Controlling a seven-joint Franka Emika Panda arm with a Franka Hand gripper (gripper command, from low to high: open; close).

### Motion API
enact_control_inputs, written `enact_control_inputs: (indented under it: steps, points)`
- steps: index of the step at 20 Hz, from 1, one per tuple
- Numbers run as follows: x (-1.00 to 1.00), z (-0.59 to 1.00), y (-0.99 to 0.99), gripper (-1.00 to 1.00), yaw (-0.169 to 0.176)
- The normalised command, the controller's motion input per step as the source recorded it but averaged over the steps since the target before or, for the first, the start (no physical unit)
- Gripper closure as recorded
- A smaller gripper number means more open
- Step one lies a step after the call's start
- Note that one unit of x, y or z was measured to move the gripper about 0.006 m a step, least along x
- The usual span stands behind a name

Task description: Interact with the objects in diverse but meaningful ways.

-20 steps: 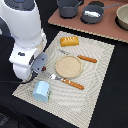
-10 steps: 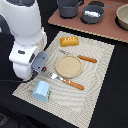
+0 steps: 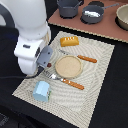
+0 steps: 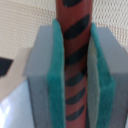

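Between the teal pads (image 4: 56, 95), the gripper (image 4: 74, 75) pinches the sausage (image 4: 74, 60) across its long axis, above the mat.

Arm low over mat; fingers (image 4: 56, 75) apparently clamped on brown sausage (image 4: 75, 60).

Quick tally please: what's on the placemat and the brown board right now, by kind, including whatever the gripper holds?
Sausage, clamped between the gripper pads: 1
Bread loaf: 1
Round plate: 1
Orange-handled utensils: 2
Light-blue carton: 1
Dark pots on the board: 2
Bowl at the edge of the exterior view, partly cut off: 1
Total: 9
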Motion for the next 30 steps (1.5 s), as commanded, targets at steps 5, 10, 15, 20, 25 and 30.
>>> enact_control_inputs:
  steps: [5,10,15,20,25,30]
  points:
    - [0.67,0.47,0.2,1.0,0.048]
    - [1.0,0.56,0.15,1.0,0.0]
    - [1.0,0.62,0.11,1.0,0.0]
    - [1.0,0.51,0.12,1.0,0.0]
    - [1.0,0.42,0.15,1.0,0.0]
    - [0.98,0.29,0.27,1.0,-0.003]
